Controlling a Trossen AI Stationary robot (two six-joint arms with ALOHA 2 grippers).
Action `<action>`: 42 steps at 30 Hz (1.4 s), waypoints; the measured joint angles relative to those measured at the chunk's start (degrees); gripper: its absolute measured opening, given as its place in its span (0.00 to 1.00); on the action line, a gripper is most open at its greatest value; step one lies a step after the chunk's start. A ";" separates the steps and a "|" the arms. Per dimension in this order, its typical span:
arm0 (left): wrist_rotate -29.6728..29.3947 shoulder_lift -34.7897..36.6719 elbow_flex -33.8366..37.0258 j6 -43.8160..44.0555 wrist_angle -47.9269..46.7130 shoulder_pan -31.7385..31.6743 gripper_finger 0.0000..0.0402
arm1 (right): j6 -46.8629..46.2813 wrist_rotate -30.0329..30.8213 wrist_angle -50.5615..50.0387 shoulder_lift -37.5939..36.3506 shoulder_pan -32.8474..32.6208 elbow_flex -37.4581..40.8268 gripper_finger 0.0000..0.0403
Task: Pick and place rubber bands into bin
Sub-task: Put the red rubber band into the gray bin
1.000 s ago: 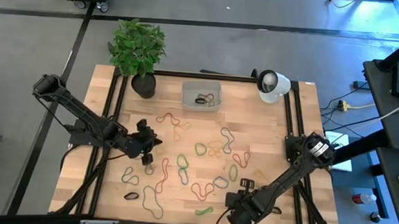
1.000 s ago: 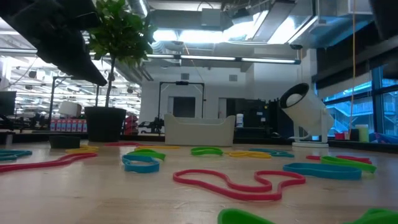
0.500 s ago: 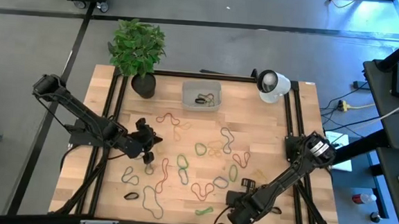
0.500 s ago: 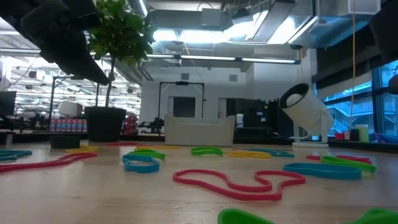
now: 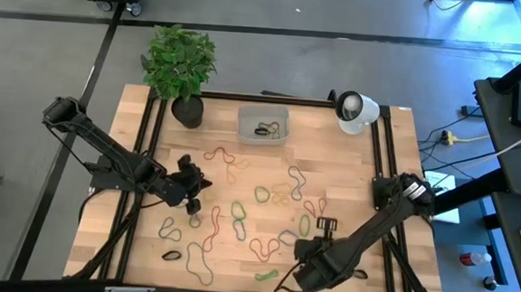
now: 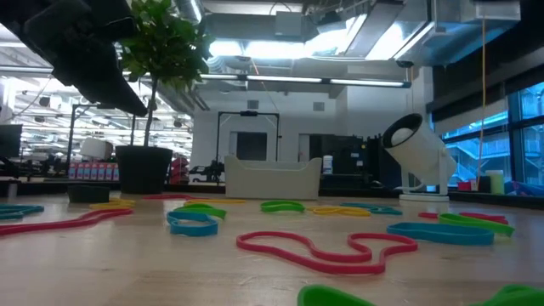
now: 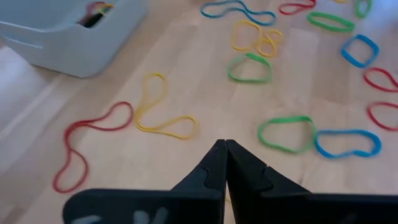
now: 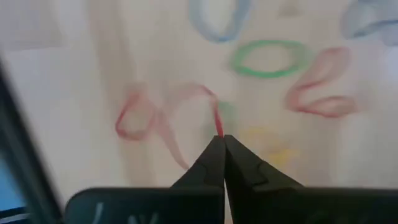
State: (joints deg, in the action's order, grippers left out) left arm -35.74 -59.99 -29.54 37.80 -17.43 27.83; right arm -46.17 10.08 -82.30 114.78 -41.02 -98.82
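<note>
- The right gripper (image 8: 219, 142) is pinching a red rubber band (image 8: 163, 118) between clenched fingertips, far from the bin (image 5: 263, 124), apparently to lift it off the wood.
- The left gripper (image 7: 224, 149), fingers shut on nothing, is waiting nearer the bin.
- The rubber bands (image 5: 238, 219) are lying scattered short of the bin, a few already inside.
</note>
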 joint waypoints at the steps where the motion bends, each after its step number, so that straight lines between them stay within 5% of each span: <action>1: 0.82 0.00 0.00 -0.05 -0.01 0.00 0.01 | 0.28 1.31 -2.60 -0.01 0.61 -1.83 0.00; 14: 6.08 -1.88 -0.02 -3.21 0.84 2.62 0.00 | 17.20 16.06 -7.18 -8.84 14.80 -8.93 0.00; 23: 5.94 -2.38 -0.04 -5.15 4.02 5.25 0.00 | 36.97 17.47 6.03 -12.90 31.68 -8.93 0.00; 33: 5.85 -2.38 -0.04 -5.13 3.98 5.25 0.01 | 54.14 9.01 29.40 -11.63 50.15 -8.93 0.00; 42: 5.37 -2.38 -0.04 -5.13 3.93 5.25 0.01 | 57.23 -2.22 39.28 -2.75 60.26 -8.93 0.00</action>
State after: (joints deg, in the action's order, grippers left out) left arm -30.37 -62.37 -29.58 32.67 -13.50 33.08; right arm 11.06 7.86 -43.02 112.03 19.24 -107.74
